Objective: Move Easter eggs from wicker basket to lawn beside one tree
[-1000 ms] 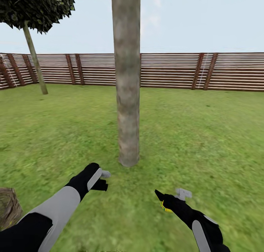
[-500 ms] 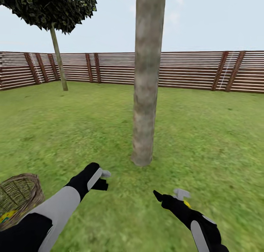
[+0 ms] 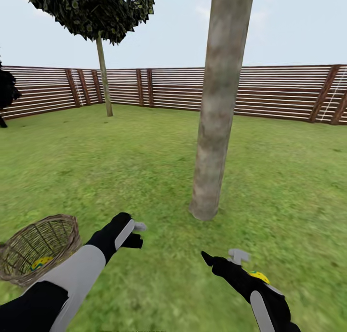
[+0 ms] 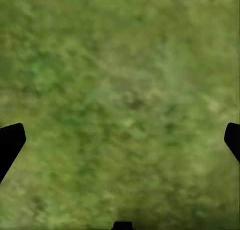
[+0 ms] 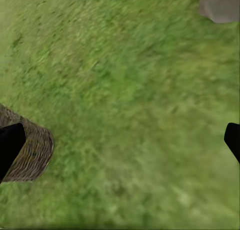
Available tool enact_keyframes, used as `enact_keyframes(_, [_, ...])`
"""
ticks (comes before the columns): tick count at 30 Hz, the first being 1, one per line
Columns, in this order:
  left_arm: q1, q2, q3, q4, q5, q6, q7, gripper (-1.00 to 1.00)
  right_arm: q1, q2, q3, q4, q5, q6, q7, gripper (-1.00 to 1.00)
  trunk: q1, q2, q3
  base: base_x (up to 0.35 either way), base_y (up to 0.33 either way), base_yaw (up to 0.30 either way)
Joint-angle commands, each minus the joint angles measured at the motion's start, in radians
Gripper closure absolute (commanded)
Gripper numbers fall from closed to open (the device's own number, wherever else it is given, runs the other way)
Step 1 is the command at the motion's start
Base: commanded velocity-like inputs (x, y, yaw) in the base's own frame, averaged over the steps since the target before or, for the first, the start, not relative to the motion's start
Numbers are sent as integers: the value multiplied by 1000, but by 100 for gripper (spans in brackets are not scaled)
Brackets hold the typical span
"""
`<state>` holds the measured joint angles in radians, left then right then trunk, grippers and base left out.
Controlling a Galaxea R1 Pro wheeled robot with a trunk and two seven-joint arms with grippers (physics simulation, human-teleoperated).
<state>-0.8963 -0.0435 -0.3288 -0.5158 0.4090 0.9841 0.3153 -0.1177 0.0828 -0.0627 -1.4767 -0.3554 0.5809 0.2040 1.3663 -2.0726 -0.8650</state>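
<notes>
Nearest, lower left of the head view: left arm, black and grey, ending in the left gripper held above the grass. In the left wrist view its dark fingertips stand at opposite edges of the picture, set wide apart, with bare grass between them.

Lower right of the head view: right arm, black with a grey panel, ending in the right gripper. In the right wrist view its fingertips likewise stand far apart with nothing between them.

Just beside the right forearm, partly hidden by it: one yellow Easter egg, lying on the grass on the trunk's side of the robot.

Lower left, beyond the left arm: round brown wicker basket of open woven twigs, tilted with its mouth toward the camera. A patch of yellow egg shows inside it; how many eggs lie there cannot be told. The basket's wall also appears in the right wrist view.

Underfoot throughout: wide flat lawn of mottled green grass.

Middle distance, right of centre: tree with a thick, pale grey-brown mottled trunk, leaning slightly, its base near the right gripper.

Farther, upper left: thin-trunked tree with a dark leafy crown. At the far left edge, part of a black bushy tree.

Farthest: brown wooden fence of horizontal slats closing the garden.
</notes>
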Motion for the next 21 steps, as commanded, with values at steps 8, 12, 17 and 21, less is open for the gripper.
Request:
enact_keyframes(8, [2, 3, -2, -205, 11, 25, 8, -100, 0, 0, -3, 1, -2, 7, 6, -100, 0, 0, -5, 0, 0, 276])
enact_keyframes(12, [5, 14, 0, -340, 11, 41, 8, -100, 0, 0, -3, 1, -2, 7, 6, -100, 0, 0, -7, 0, 0, 276])
enact_keyframes(17, [24, 33, 6, -490, 9, 47, 9, -100, 0, 0, -3, 1, -2, 7, 6, -100, 0, 0, -9, 0, 0, 276])
enact_keyframes(21, [45, 58, 29, -583, 9, 48, 10, -100, 0, 0, -3, 1, -2, 7, 6, -100, 0, 0, -11, 0, 0, 276])
